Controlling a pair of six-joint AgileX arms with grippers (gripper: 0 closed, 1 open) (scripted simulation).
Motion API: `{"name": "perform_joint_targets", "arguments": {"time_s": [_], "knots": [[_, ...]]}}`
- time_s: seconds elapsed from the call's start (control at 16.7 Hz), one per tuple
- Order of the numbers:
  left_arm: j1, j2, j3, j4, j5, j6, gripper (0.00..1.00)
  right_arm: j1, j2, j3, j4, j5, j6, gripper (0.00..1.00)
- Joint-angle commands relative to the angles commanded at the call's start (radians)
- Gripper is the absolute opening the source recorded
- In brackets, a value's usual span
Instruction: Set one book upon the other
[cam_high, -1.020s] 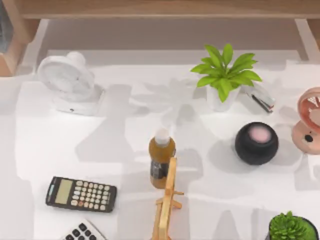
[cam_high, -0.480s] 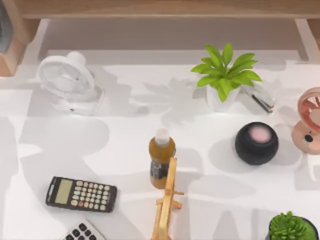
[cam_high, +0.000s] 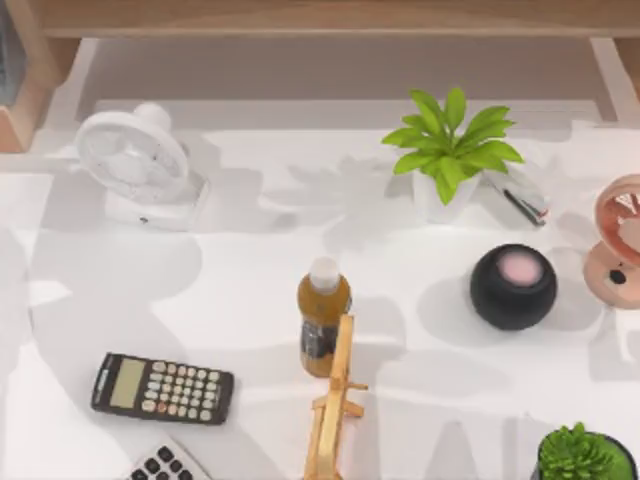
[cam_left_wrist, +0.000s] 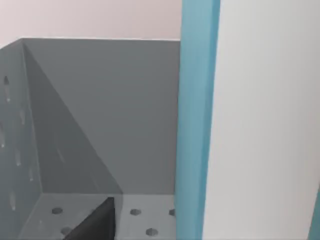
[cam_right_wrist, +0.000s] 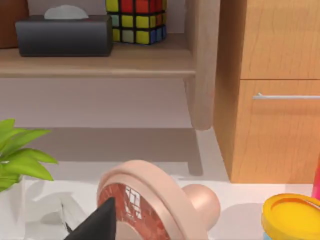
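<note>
A book with a blue edge (cam_left_wrist: 196, 125) and a broad white face (cam_left_wrist: 265, 125) stands upright, very close in the left wrist view. It is set against a grey perforated rack (cam_left_wrist: 100, 110). A dark part of my left gripper (cam_left_wrist: 95, 225) shows low in that view, beside the book. A dark part of my right gripper (cam_right_wrist: 95, 222) hangs above a pink fan (cam_right_wrist: 150, 200). A second book is out of view.
On the white table stand a white fan (cam_high: 135, 165), a potted plant (cam_high: 450, 150), a black round speaker (cam_high: 513, 287), a brown bottle (cam_high: 323, 315), a wooden stand (cam_high: 335, 410), a calculator (cam_high: 162, 388) and the pink fan (cam_high: 620, 245). A wooden cabinet (cam_right_wrist: 275, 90) rises behind.
The large shadows on the left side of the table have shifted further left. No object on the table has moved.
</note>
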Motion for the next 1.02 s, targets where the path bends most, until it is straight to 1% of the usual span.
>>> {"name": "perform_joint_targets", "arguments": {"time_s": [0.42, 0.66, 1.02], "knots": [[-0.020, 0.094, 0.144, -0.045, -0.022, -0.001, 1.00, 0.000, 0.000, 0.000, 0.000, 0.000, 0.000, 1.00], [-0.022, 0.100, 0.154, -0.049, -0.023, -0.001, 1.00, 0.000, 0.000, 0.000, 0.000, 0.000, 0.000, 1.00], [-0.022, 0.100, 0.154, -0.049, -0.023, -0.001, 0.55, 0.000, 0.000, 0.000, 0.000, 0.000, 0.000, 1.00]]}}
